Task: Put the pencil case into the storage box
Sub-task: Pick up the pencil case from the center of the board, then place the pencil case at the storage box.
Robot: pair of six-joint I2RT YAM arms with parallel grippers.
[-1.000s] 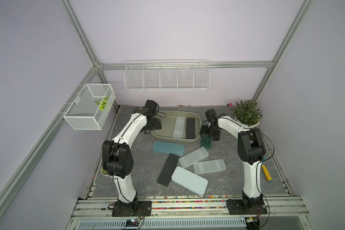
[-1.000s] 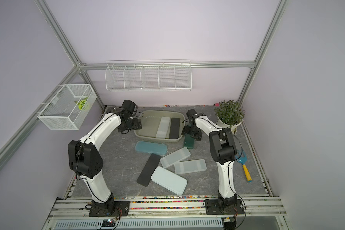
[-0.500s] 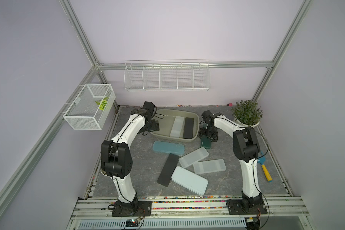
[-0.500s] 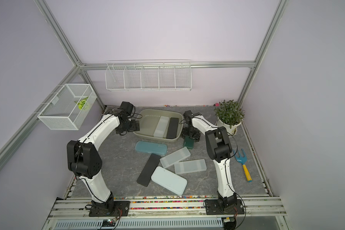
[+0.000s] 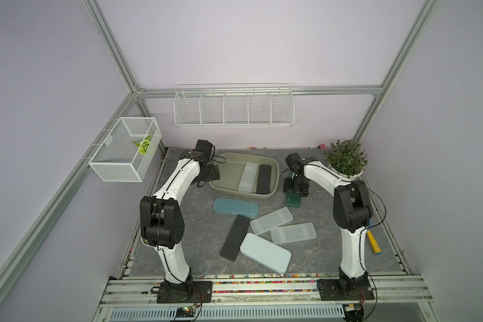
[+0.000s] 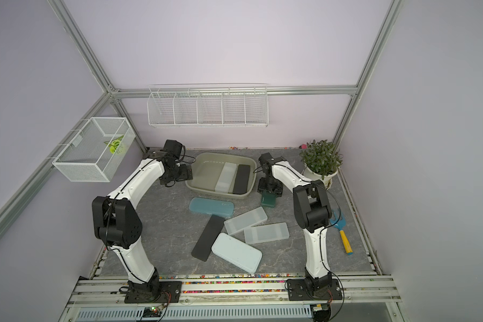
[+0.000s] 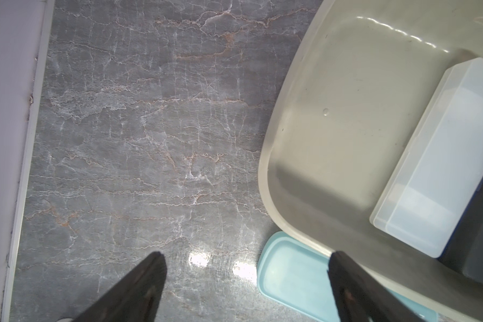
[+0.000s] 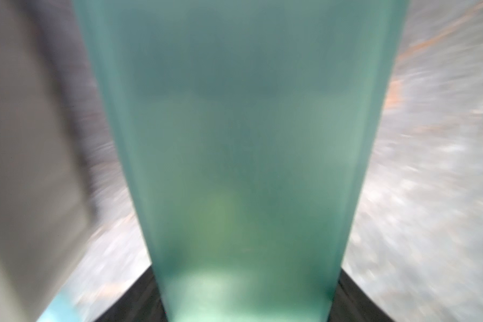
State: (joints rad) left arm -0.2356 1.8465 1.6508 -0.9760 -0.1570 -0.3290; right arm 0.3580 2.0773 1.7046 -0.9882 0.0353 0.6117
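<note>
The right gripper [image 5: 295, 192] has lowered over the green case [image 5: 293, 201], jaws hugging its long edges, clamping unclear; it lies just right of the box [image 5: 234, 193], outside its rim. The left gripper [image 7: 246, 256] gapes over bare table [image 7: 137, 125].

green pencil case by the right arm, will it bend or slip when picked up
The green pencil case looks like a hard moulded shell, so probably stiff. Its smooth frosted sides between the fingers could slip. Flat and boxy, it shouldn't roll.
</note>
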